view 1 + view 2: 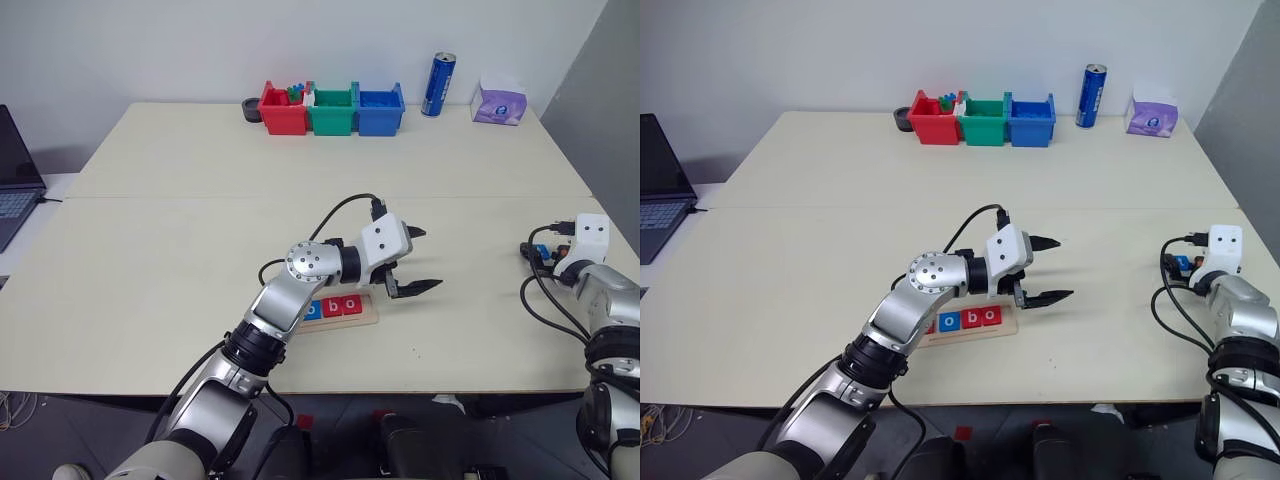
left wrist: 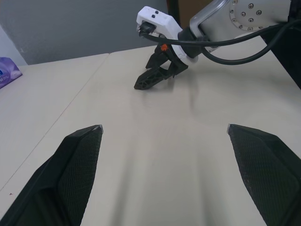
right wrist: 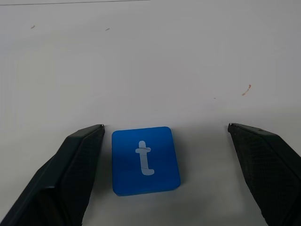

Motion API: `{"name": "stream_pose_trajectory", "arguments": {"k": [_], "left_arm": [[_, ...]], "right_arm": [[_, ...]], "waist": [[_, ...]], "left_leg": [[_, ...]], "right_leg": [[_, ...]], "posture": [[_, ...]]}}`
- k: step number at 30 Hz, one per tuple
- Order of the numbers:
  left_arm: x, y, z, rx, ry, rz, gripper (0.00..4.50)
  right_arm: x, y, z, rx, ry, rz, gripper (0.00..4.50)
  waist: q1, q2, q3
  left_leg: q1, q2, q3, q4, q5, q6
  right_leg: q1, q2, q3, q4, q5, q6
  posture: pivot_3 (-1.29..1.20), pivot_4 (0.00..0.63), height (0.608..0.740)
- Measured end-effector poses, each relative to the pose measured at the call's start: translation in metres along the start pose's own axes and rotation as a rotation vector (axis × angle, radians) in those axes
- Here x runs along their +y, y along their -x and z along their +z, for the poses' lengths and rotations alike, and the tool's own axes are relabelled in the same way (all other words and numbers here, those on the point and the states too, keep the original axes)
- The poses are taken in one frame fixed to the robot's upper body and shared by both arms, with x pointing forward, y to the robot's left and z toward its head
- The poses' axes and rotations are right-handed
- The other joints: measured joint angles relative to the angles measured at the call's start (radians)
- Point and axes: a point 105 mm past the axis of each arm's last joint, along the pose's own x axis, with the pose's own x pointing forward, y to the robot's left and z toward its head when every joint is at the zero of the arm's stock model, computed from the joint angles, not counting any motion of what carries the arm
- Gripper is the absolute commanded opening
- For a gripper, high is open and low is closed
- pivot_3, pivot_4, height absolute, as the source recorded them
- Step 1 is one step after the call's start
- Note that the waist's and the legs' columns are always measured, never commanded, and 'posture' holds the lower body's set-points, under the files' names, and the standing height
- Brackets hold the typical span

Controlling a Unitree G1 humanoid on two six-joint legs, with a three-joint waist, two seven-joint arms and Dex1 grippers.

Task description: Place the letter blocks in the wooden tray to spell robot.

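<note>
Nearest in the head views, the wooden tray (image 1: pixel 970 322) lies at the near edge of the table (image 1: pixel 200 250), partly hidden under the left arm; three letter blocks show in it, a blue one (image 1: pixel 950 321) left of two red ones (image 1: pixel 989 316), and the leftmost tile is mostly covered. Just right of the tray the left gripper (image 1: pixel 1042 270) hangs over the table, pointing right, jaws wide and empty. At the far right edge the right gripper (image 1: pixel 545 253) sits low over the table with a bit of blue beneath it. Along the far side stand three bins, red (image 1: pixel 283 108), green (image 1: pixel 332 110) and blue (image 1: pixel 381 109), then one blue can (image 1: pixel 438 85) and one purple tissue pack (image 1: pixel 498 102); a laptop (image 1: pixel 15 180) sits at the far left. From the left wrist, two black fingers (image 2: pixel 75 160) stand wide apart over bare table, with the right gripper beyond them. From the right wrist, the fingers (image 3: pixel 70 165) are spread wide around one blue block marked t (image 3: pixel 145 160), flat on the table, close beside one finger, well clear of the other.
</note>
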Motion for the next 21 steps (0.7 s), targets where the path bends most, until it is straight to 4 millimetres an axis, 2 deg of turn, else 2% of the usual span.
{"name": "stream_pose_trajectory", "arguments": {"k": [3, 9, 12, 14, 15, 17, 18, 21], "left_arm": [[0.001, -0.001, 0.003, -0.004, -0.008, -0.002, 4.50], [0.002, -0.001, 0.004, -0.005, -0.015, -0.008, 4.50], [0.002, -0.001, 0.004, -0.002, -0.015, -0.015, 4.50], [0.003, 0.002, 0.002, 0.008, -0.016, -0.015, 4.50], [0.004, 0.004, 0.001, 0.012, -0.017, -0.012, 4.50], [0.006, 0.014, 0.001, 0.010, -0.022, -0.017, 4.50], [0.006, 0.023, 0.001, 0.010, -0.027, -0.022, 4.50], [-0.002, 0.062, -0.008, 0.035, -0.014, -0.059, 4.50]], "right_arm": [[0.002, 0.000, 0.000, 0.002, -0.016, 0.009, 3.61], [0.007, 0.004, -0.002, 0.008, -0.011, 0.014, 1.47], [0.009, 0.008, -0.003, 0.009, 0.004, 0.013, 1.46], [0.017, 0.012, -0.004, 0.012, 0.011, 0.022, 1.46], [0.026, 0.014, -0.005, 0.013, 0.008, 0.039, 1.46], [0.056, 0.020, -0.006, 0.017, -0.005, 0.104, 1.46], [0.076, 0.024, -0.005, 0.015, -0.015, 0.149, 1.46], [0.154, 0.048, -0.012, 0.028, -0.072, 0.301, 1.46]], "waist": [[0.000, 0.000, 0.000], [0.001, 0.000, 0.000], [0.001, 0.000, 0.000], [-0.001, 0.000, 0.000], [-0.002, 0.000, 0.000], [-0.009, 0.001, 0.000], [-0.016, 0.002, -0.001], [-0.032, 0.003, -0.002]], "left_leg": [[0.000, 0.000, 0.000, 0.000, 0.000, 0.000], [-0.001, 0.000, -0.001, 0.000, 0.000, 0.000], [-0.001, 0.000, -0.001, 0.000, 0.000, 0.000], [0.000, 0.000, -0.001, 0.000, 0.000, 0.000], [0.000, 0.001, -0.001, 0.000, 0.000, 0.000], [0.000, 0.002, -0.003, -0.001, 0.000, 0.000], [0.000, 0.003, -0.004, -0.002, 0.000, -0.001], [0.001, 0.006, -0.009, -0.004, 0.002, -0.003]], "right_leg": [[0.000, 0.000, 0.000, 0.000, 0.000, 0.000], [0.000, 0.000, 0.000, 0.000, 0.000, 0.000], [0.000, 0.000, 0.000, 0.000, 0.000, 0.000], [0.000, 0.000, 0.000, 0.000, 0.000, 0.000], [0.000, 0.000, 0.000, 0.000, 0.000, 0.000], [-0.001, 0.002, 0.001, 0.001, 0.000, 0.000], [-0.001, 0.003, 0.001, 0.001, 0.000, 0.000], [-0.003, 0.004, 0.000, 0.003, -0.002, -0.003]], "posture": [[0.00, 0.150, 0.740], [0.00, 0.150, 0.740], [0.00, 0.150, 0.740], [0.00, 0.150, 0.740], [0.00, 0.150, 0.740], [0.00, 0.150, 0.740], [0.00, 0.150, 0.740], [0.00, 0.150, 0.740]]}}
